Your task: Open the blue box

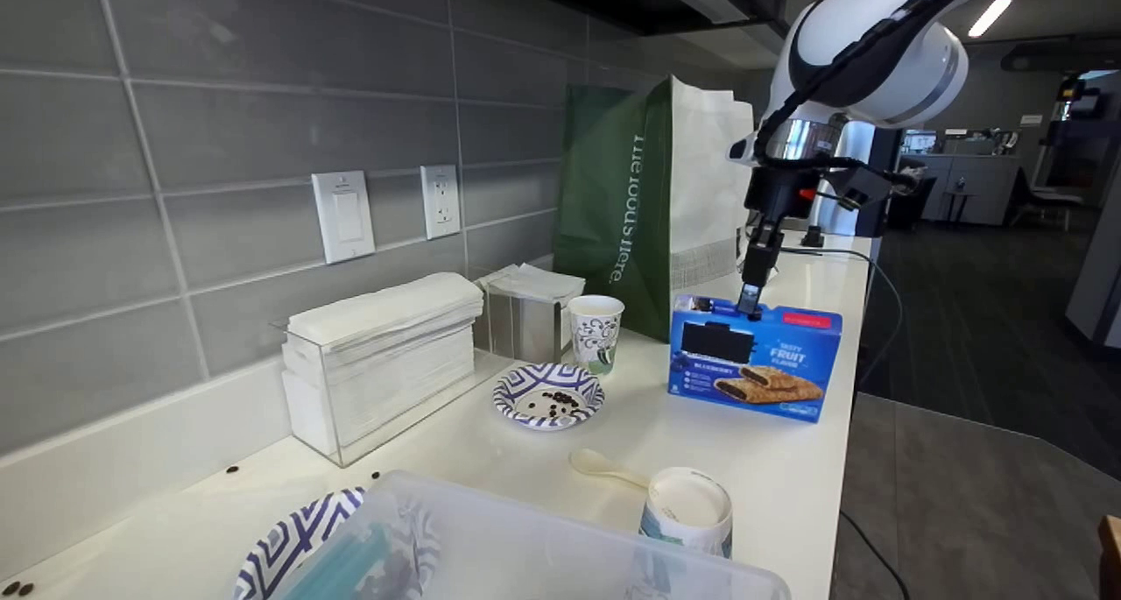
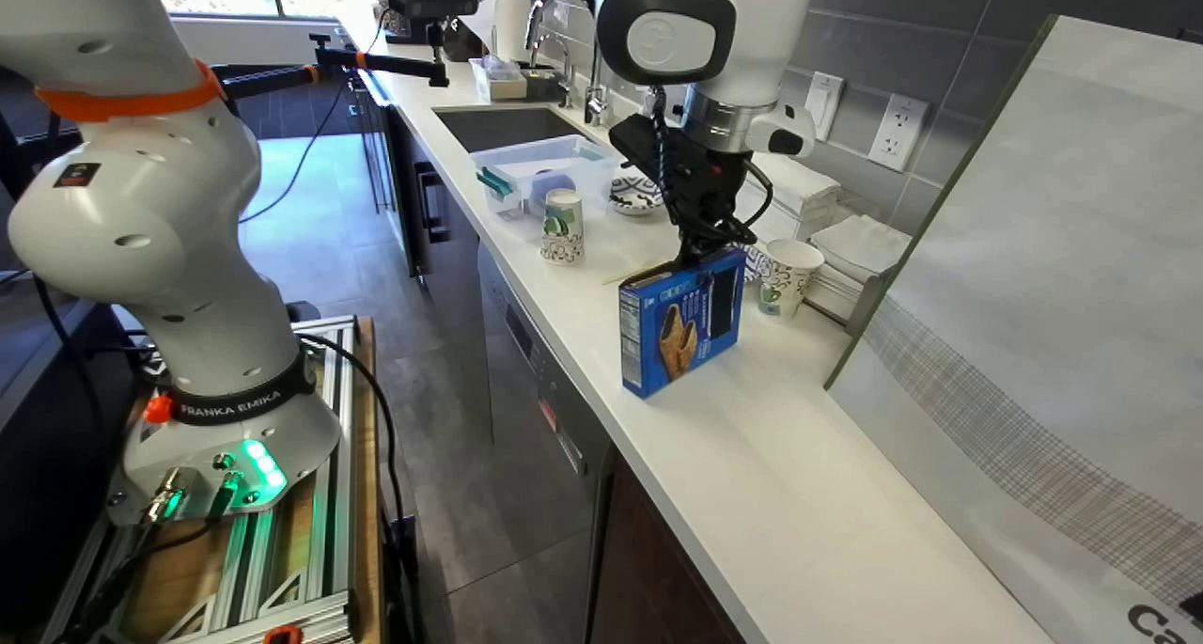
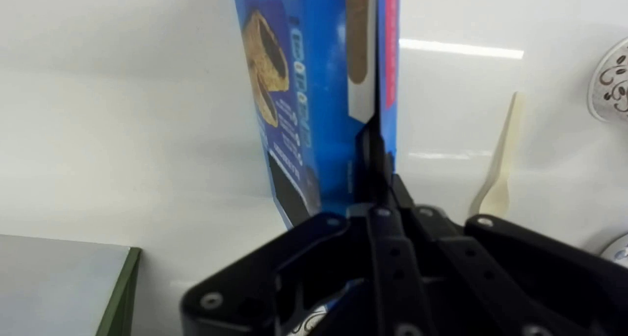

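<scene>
Currently, my claw [image 1: 750,309] has its tips together at the top of the blue box [image 1: 771,355], beside a dark gap and a grey-brown strip [image 3: 358,41] on its top; whether card is pinched between them, I cannot tell. The box stands upright on the counter [image 2: 799,456], one end toward the counter's edge. I judge the step in hand to be working the top loose; next calls for a gentle upward pry, without tipping the box. Nearby I note a paper cup [image 1: 597,333], a spoon [image 3: 500,169] and, apart, a tall paper bag [image 1: 613,215], which may limit swing on its side.
</scene>
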Available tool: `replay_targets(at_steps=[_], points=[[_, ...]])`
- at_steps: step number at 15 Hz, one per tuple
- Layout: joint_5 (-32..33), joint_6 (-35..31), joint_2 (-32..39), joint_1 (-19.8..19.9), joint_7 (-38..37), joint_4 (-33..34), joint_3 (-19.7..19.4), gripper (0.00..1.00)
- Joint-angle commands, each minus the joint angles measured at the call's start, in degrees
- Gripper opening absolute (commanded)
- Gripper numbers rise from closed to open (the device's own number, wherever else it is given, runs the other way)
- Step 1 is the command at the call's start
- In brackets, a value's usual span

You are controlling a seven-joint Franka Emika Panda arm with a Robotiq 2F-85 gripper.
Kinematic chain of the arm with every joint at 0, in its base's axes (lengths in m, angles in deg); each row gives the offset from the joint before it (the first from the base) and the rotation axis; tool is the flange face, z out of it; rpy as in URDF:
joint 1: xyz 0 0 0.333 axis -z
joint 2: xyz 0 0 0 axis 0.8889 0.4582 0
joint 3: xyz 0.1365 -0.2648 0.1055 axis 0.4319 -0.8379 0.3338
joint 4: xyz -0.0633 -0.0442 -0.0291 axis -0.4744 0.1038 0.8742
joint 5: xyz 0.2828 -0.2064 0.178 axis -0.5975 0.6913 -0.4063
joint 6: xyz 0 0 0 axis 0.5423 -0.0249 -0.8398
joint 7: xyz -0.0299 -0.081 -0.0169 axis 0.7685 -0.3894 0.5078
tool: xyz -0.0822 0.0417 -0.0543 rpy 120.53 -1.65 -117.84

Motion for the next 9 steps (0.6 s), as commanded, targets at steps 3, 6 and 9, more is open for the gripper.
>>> replay_targets(at_steps=[3,6,9], points=[[6.4,1.6,-3.5,0.0,-4.8,-2.4,-0.5,0.00],[9.8,1.4,-4.4,0.1,-6.1,-3.4,-0.6,0.00],[15.2,0.8,-5.4,0.4,-7.5,-4.5,-0.4,0.00]])
